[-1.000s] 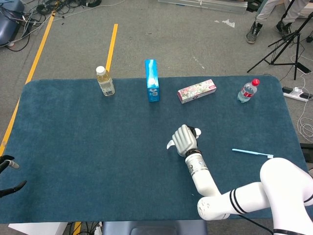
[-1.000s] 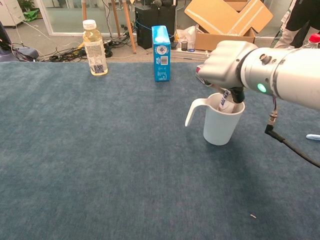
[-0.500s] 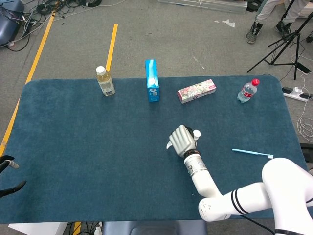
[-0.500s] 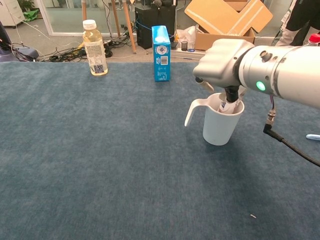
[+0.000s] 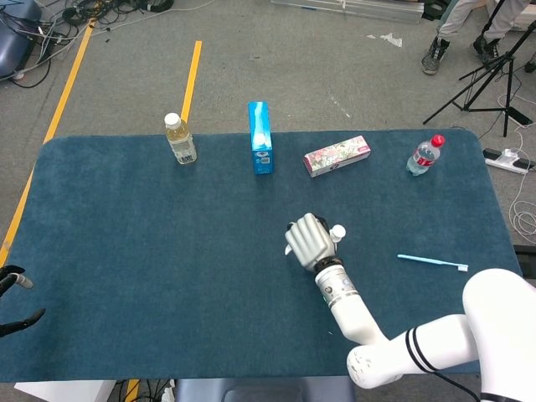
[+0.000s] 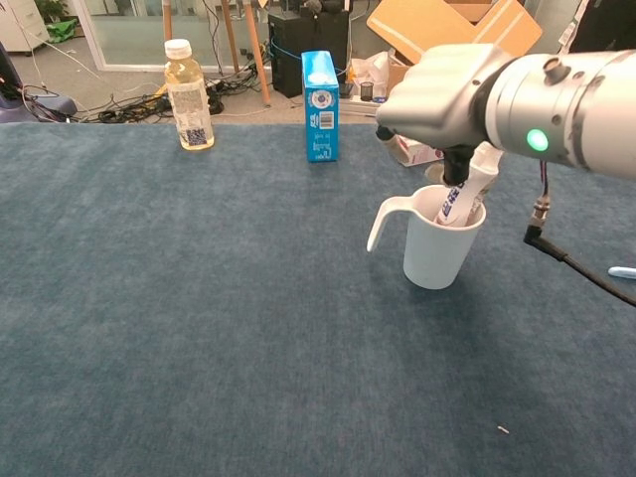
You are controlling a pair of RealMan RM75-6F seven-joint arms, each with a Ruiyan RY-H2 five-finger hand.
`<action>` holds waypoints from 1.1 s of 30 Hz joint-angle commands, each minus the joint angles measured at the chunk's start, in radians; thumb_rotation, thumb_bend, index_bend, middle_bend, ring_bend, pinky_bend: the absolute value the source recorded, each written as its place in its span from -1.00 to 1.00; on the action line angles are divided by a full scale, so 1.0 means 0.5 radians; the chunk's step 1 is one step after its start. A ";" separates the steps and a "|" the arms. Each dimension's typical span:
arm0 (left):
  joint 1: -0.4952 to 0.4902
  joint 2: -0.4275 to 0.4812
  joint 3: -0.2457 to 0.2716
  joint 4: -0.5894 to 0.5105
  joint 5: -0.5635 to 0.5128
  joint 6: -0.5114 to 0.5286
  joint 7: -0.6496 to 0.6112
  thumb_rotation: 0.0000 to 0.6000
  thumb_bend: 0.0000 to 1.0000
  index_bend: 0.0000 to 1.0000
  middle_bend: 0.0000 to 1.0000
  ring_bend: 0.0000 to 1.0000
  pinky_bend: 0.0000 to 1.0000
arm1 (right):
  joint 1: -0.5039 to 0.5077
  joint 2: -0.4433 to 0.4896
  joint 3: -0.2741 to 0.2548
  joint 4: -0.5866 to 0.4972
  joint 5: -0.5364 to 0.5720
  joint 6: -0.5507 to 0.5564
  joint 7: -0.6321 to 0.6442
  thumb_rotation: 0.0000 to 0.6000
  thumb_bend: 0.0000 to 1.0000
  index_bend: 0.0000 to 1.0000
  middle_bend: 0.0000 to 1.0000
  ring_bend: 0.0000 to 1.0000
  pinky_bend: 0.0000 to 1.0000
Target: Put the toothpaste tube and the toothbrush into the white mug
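One of two items now sits in the white mug (image 6: pixel 443 244): the toothpaste tube (image 6: pixel 465 195) leans on the rim, top half sticking out. Right hand (image 6: pixel 444 98) is still at the tube's top, not yet clear of it; whether its fingers are curled or apart, I cannot tell. Tube part looks nearly done. Toothbrush (image 5: pixel 432 262) lies flat on the desk (image 5: pixel 142 251), right of the mug, well apart, untouched. Left hand (image 5: pixel 17 300) at near left edge, fingers apart, holding nothing. Far edge: yellow drink bottle (image 5: pixel 179 139), blue carton (image 5: pixel 260 137), flowered box (image 5: pixel 337 156), red-capped bottle (image 5: pixel 424 154). Nothing between mug and toothbrush
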 commanded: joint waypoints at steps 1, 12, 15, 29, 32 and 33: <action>0.004 0.001 0.001 -0.003 0.003 0.007 0.001 1.00 -1.00 -0.06 -0.36 -0.34 -0.22 | -0.031 0.114 0.022 -0.157 -0.103 0.082 0.063 1.00 -0.40 -0.26 0.97 1.00 1.00; 0.003 -0.010 0.003 -0.007 0.002 0.006 0.028 1.00 -1.00 -0.06 -0.36 -0.34 -0.22 | -0.281 0.544 -0.085 -0.611 -0.486 0.357 0.285 1.00 -0.72 -0.27 0.97 1.00 1.00; 0.001 -0.017 0.004 -0.007 0.000 0.001 0.035 1.00 -1.00 -0.06 -0.36 -0.34 -0.22 | -0.409 0.654 -0.172 -0.605 -0.582 0.398 0.390 1.00 -0.73 -0.27 0.97 1.00 1.00; -0.023 -0.054 0.016 0.001 -0.016 -0.053 0.086 1.00 -1.00 -0.06 -0.36 -0.34 -0.22 | -0.988 0.841 -0.368 0.001 -0.939 0.130 1.348 1.00 -0.73 -0.27 0.97 1.00 1.00; -0.024 -0.055 0.018 0.001 -0.016 -0.056 0.088 1.00 -1.00 -0.06 -0.36 -0.34 -0.22 | -1.074 0.802 -0.351 0.161 -0.930 0.021 1.547 1.00 -0.74 -0.27 0.99 1.00 1.00; -0.024 -0.056 0.018 0.001 -0.016 -0.058 0.088 1.00 -1.00 -0.06 -0.36 -0.34 -0.22 | -1.095 0.788 -0.341 0.205 -0.928 -0.011 1.601 1.00 -0.75 -0.27 0.99 1.00 1.00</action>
